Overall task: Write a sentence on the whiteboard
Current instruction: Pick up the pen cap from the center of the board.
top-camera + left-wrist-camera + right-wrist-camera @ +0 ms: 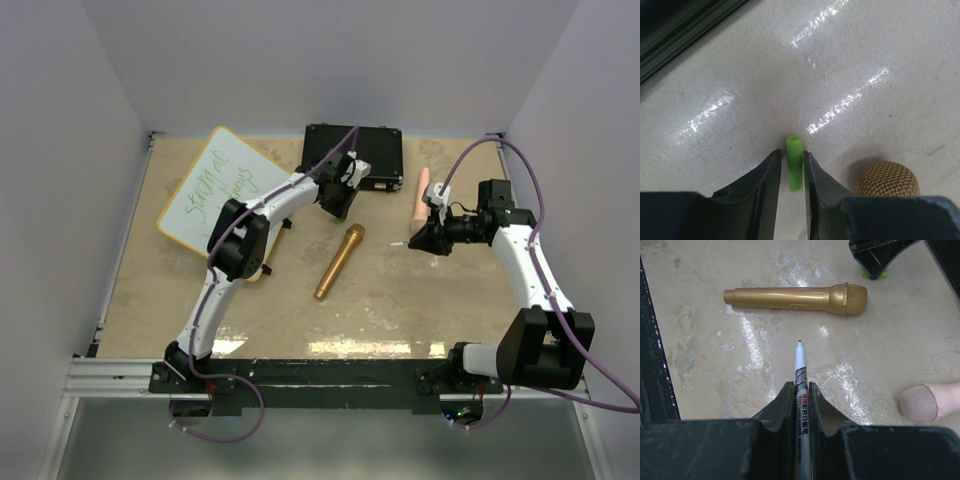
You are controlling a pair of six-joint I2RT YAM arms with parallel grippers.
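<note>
Over at the far left of the table (140, 290) the whiteboard (240, 160) lies flat, turned at an angle, and the elbow of the left arm covers its near right corner. The sentence (213, 200) is on it, two slanting lines of thin green handwriting, too small from above to read. The left arm reaches from there toward the middle of the table, where the left gripper (792, 153) points down at the surface just in front of the black case (355, 152) at the far edge. Its two dark fingers stand close on either side of a short green cap (795, 170). The right-hand one seems to touch the cap and a sliver of gap shows on the other side, so I cannot tell whether the jaws are really pinching it. Just beside them lies a gold microphone (340, 262), its mesh head nearest the gripper and its handle running back toward the near edge. Farther right, the right gripper (800, 385) is clamped on a whiteboard marker (800, 362), whose bare tip points toward the gold microphone and hangs above the table. A pink microphone (421, 196) lies close by, on the far side of that gripper.
</note>
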